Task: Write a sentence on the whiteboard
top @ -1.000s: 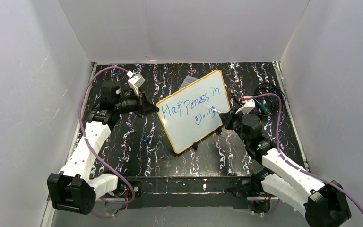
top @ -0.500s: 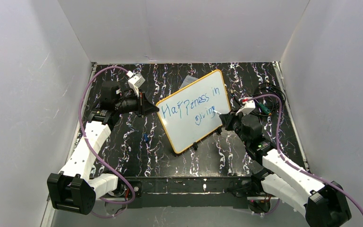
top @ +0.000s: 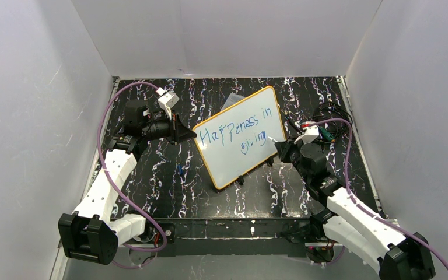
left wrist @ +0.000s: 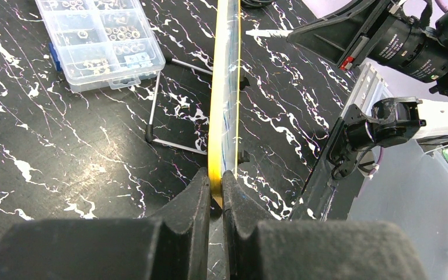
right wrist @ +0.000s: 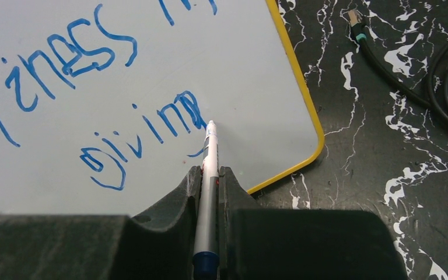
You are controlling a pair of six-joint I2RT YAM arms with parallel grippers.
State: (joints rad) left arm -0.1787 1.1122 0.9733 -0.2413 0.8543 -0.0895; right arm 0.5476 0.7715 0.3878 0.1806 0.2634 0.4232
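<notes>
Both jaws closed, left gripper (left wrist: 216, 192) clamping orange-framed white whiteboard (top: 239, 160) by its left edge, right gripper (right wrist: 210, 175) holding white marker (right wrist: 210, 154) at blue handwritten sentence (top: 237, 132)

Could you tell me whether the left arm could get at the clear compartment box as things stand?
Probably not yet: the left gripper is shut on the edge of the whiteboard. The clear compartment box lies behind the board, beyond its wire stand, so the way looks free once it lets go.

White walls (top: 227, 35), black marbled tabletop (top: 169, 186)
</notes>
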